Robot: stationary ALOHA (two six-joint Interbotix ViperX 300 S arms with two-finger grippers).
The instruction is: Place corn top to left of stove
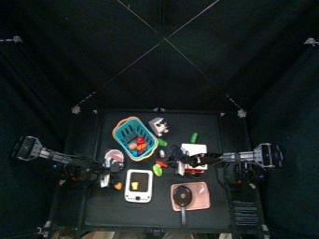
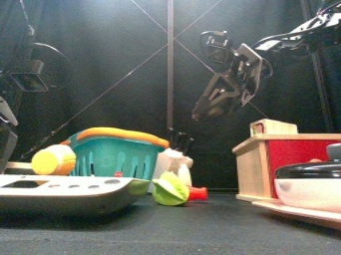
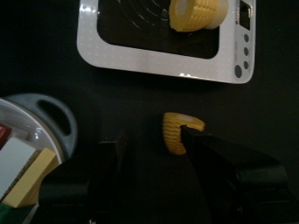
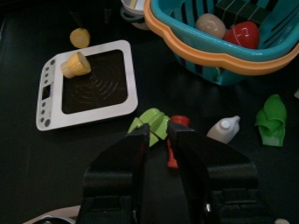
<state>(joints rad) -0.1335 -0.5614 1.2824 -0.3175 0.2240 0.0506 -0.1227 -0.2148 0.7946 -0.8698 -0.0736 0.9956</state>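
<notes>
The white stove (image 3: 152, 66) lies on the black table, also seen in the top view (image 1: 140, 191). One yellow corn piece (image 3: 197, 13) sits on its black plate. A second corn piece (image 3: 177, 133) lies on the table just beside the stove, to the stove's left in the top view (image 1: 117, 185). My left gripper (image 3: 155, 140) is open, low over this second piece, the right jaw in line with it. My right gripper (image 4: 163, 133) is open and empty, held high in the front view (image 2: 220, 98) above a green and red toy vegetable (image 4: 149, 121).
A teal basket (image 4: 222, 44) with toy food stands behind the stove. A white bottle (image 4: 222, 129) and a green vegetable (image 4: 271, 118) lie near it. A pan on a tray (image 1: 189, 196) sits right of the stove. A wooden box (image 2: 273, 149) stands at the right.
</notes>
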